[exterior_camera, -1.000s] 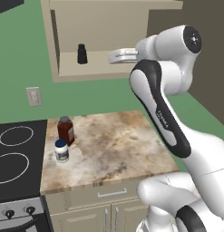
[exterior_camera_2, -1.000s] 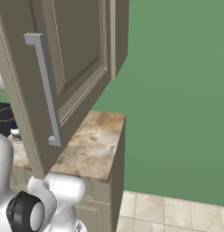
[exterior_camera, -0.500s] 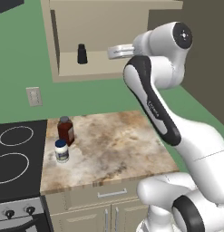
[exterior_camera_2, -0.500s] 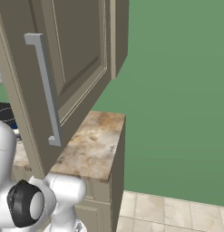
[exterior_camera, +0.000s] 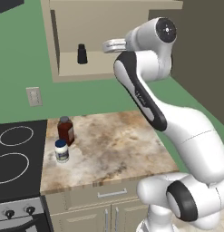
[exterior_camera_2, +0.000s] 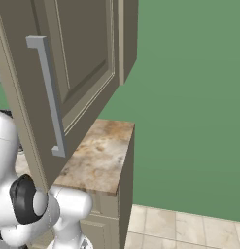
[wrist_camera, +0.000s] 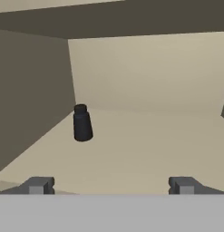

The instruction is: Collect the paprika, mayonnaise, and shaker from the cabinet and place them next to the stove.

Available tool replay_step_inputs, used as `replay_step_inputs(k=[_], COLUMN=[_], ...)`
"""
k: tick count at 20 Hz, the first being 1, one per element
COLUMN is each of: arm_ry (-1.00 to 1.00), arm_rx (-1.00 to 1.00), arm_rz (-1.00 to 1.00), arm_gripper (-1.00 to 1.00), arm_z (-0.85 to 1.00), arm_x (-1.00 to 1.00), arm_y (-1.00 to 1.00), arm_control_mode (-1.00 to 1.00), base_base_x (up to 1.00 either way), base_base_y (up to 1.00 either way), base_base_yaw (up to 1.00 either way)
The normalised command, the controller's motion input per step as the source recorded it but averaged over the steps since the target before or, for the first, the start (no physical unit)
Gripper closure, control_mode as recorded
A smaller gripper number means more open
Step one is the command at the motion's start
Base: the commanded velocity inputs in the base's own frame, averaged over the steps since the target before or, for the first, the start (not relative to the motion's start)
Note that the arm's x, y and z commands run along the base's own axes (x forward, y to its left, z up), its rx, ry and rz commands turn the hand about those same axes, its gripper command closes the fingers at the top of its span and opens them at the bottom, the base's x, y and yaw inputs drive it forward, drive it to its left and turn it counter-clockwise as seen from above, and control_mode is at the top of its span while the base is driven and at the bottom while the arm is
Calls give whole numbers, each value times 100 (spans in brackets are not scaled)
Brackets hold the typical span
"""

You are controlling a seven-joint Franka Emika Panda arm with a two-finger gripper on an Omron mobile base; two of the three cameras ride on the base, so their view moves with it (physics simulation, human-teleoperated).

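Note:
The small black shaker [exterior_camera: 81,54] stands on the bottom shelf of the open beige cabinet [exterior_camera: 104,74], toward its left. My gripper [exterior_camera: 106,45] is at the cabinet's opening, to the right of the shaker and apart from it. In the hand view the shaker [wrist_camera: 82,123] stands upright ahead and left of centre, by the left wall, and my gripper [wrist_camera: 111,185] is open and empty. Down on the counter, the paprika [exterior_camera: 65,130] and the mayonnaise [exterior_camera: 62,150] stand beside the stove [exterior_camera: 13,154].
The marbled counter [exterior_camera: 113,149] runs right of the stove, with drawers and doors below. A wall socket [exterior_camera: 34,96] sits under the cabinet. In the right base view an open cabinet door [exterior_camera_2: 82,73] with a long grey handle [exterior_camera_2: 47,97] hangs close in front.
My hand has risen and moved left toward the cabinet opening, closer to the shaker. The jaws stay open. The bottle and jar on the counter have not moved.

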Motion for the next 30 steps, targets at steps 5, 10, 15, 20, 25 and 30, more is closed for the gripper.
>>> replay_step_inputs(k=[5, 10, 15, 20, 25, 30], arm_ry=[0, 0, 0, 0, 0, 0], arm_rx=[0, 0, 0, 0, 0, 0], arm_rz=[0, 0, 0, 0, 0, 0], arm_gripper=[-100, -100, -100, -100, -100, -100], arm_z=[0, 0, 0, 0, 0, 0], arm_x=[30, 28, 28, 28, 28, 29], arm_y=[12, 14, 17, 23, 28, 26], arm_control_mode=[-100, -100, -100, -100, -100, -100], base_base_x=[0, 0, 0, 0, 0, 0], base_base_y=[0, 0, 0, 0, 0, 0], base_base_yaw=[0, 0, 0, 0, 0, 0])
